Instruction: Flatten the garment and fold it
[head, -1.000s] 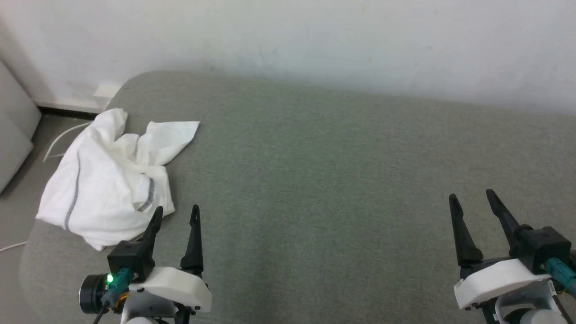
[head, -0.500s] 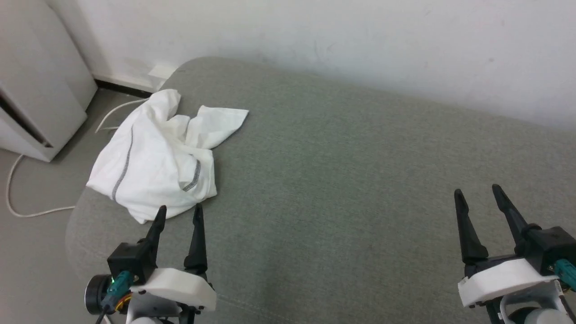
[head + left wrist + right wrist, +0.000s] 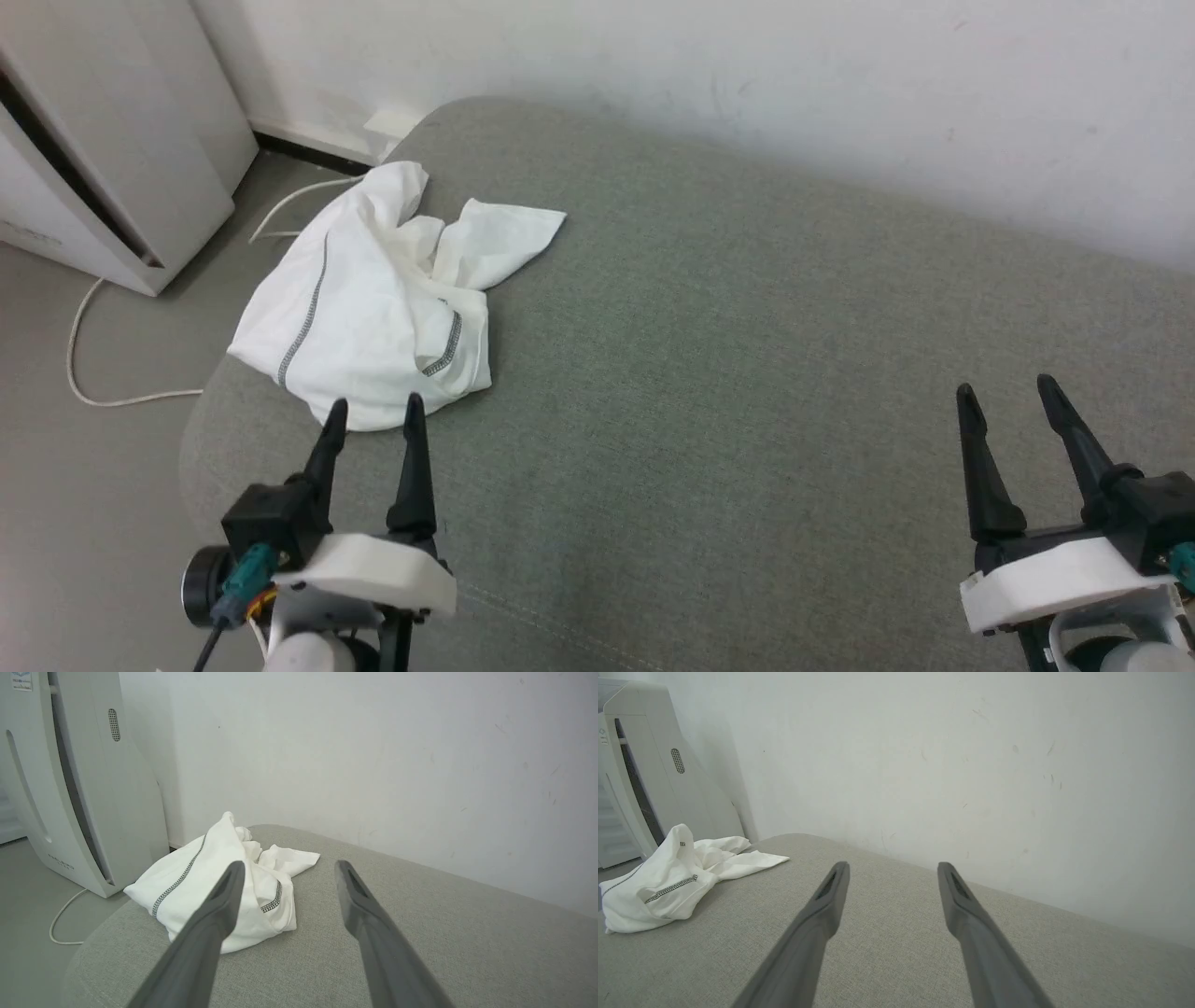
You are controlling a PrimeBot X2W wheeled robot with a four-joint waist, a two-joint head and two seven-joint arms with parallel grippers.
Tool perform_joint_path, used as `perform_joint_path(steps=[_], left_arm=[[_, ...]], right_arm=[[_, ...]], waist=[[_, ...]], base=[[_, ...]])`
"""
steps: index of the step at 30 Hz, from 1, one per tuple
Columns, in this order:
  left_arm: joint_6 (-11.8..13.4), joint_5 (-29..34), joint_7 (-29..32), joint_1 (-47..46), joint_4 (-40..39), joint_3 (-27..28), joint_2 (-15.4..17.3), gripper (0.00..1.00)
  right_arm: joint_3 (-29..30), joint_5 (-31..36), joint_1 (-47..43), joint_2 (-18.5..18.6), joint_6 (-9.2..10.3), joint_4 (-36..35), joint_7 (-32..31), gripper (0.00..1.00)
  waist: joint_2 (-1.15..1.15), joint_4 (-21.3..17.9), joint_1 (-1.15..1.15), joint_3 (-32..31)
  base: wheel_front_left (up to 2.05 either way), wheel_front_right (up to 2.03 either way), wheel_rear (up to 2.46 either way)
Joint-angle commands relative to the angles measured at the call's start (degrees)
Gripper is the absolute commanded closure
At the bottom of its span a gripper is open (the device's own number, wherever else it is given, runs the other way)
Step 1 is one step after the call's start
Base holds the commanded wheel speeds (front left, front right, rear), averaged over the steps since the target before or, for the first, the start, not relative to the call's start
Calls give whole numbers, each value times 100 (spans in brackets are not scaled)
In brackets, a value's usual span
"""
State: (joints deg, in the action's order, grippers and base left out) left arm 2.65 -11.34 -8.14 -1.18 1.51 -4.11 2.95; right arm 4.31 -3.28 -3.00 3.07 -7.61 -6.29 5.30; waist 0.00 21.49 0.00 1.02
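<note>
Garment (image 3: 373,308) lies crumpled on the cushion (image 3: 747,373); left tool (image 3: 375,401) and right tool (image 3: 1004,385) spread; lettering (image 3: 60,861) on the appliance (image 3: 117,812) unreadable.

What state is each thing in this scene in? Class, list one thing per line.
garment: crumpled in a heap, neither flattened nor folded, at the left end of the grey cushion.
left gripper: open, holding nothing.
right gripper: open, holding nothing.
cable: lying loose on the floor.
</note>
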Motion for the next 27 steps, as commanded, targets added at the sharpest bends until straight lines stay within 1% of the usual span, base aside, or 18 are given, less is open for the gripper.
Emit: perform_joint_path(steps=[1,6,9,15,17,20,24,27], left_arm=[[37,-77,-58,-163,8,-9,-4,0],[15,-30,-118,-593,90,45,-5,0],[-7,52,-154,-971,247,137,-2,0],[-53,77,-223,-1917,846,347,168,0],[-56,60,-234,-2293,1122,408,301,0],[-84,41,-92,-2860,1587,457,539,0],[-201,-11,256,-3588,2342,484,909,0],[-320,-65,660,-3984,2924,471,1173,0]], right_arm=[[20,-53,-52,-11,7,-54,37,0],[-3,-20,-10,-12,7,-153,1,0],[-16,10,33,-12,8,-242,-38,0],[-25,86,146,-13,8,-427,-127,0],[-29,112,193,-13,8,-491,-149,0],[-51,148,300,-12,9,-593,-171,0],[-58,125,449,56,9,-669,-168,0],[-87,71,543,113,9,-668,-147,0]], waist=[[0,31,0,55],[0,-4,0,224],[0,-92,0,381],[0,-358,0,831],[0,-459,0,1010],[0,-628,0,1313],[0,-832,0,1697],[0,-984,0,1939]], base=[[0,0,0],[0,0,0],[0,0,0],[0,0,0],[0,0,0],[0,0,0],[0,0,0],[0,0,0]])
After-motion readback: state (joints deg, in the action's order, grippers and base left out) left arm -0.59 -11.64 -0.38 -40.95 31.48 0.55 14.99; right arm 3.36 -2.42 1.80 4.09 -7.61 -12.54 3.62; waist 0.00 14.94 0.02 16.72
